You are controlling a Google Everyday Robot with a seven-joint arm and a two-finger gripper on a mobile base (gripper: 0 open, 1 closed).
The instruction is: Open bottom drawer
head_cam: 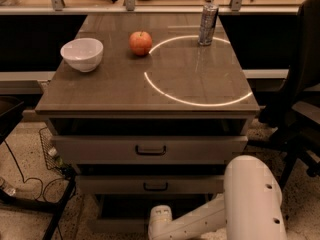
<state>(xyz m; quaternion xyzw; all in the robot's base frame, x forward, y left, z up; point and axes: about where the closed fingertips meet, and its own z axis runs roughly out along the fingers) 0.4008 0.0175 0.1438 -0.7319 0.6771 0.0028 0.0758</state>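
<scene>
Grey-brown worktop (150,91) over a stack of three drawers, read left to right. A white bowl (81,54) sits near the left edge. A red apple (141,43) lies just right of it, touching the rim of a bright ring of light (200,71). A tall can (208,23) stands upright towards the back right corner.

Under the front edge come the top drawer (150,149) and the middle drawer (150,185), each showing a dark loop handle. The bottom drawer (117,225) is lowest, looks partly open, and shows no handle here.

The white arm (250,204) reaches in from below the front right corner. Its gripper (160,223) is low at the frame's bottom edge, in front of the bottom drawer. Whether it is released or clenched cannot be told.

Likely hazards:
- The middle handle is just above, so a slightly high approach could seize the wrong drawer.
- A shallow hold could slip off the handle during the pull.
- A skewed pull could bind the drawer and jolt the cabinet, toppling the can.
</scene>
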